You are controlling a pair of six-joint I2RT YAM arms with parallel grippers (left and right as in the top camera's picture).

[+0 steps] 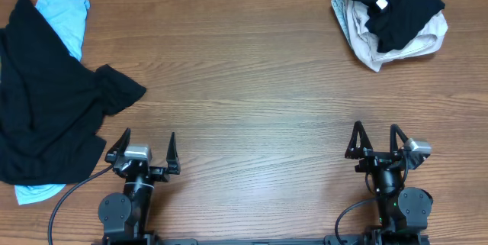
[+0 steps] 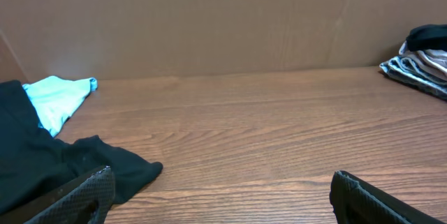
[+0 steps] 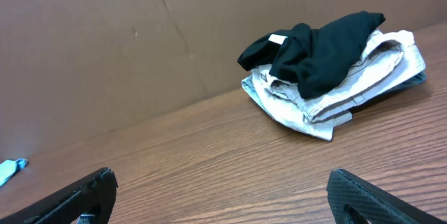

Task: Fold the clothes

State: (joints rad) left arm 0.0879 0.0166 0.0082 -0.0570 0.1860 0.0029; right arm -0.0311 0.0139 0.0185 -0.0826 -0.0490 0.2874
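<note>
Jaws spread wide and empty on left gripper [image 1: 149, 144] and right gripper [image 1: 375, 137], parked at 8 and 4 o'clock above the table [image 1: 252, 85]. A black garment [image 1: 46, 115] sprawls at 9 o'clock, partly over a light-blue piece [image 1: 67, 12], and a black-on-beige pile [image 1: 390, 16] sits at 1 o'clock. Folding looks unstarted; the likely next move is a left reach to pinch the black garment's near edge.

- left black garment [image 1: 42, 107]: plain black;
- light-blue piece [image 1: 65, 12]: pale blue;
- right black garment [image 1: 396, 1]: black, white tag [image 1: 380, 2];
- beige piece [image 1: 381, 50]: beige;
- table [image 1: 252, 85]: brown wood grain

Wooden table [image 1: 252, 85] carries black garment [image 1: 46, 115] left, clothes pile [image 1: 389, 24] far right
</note>
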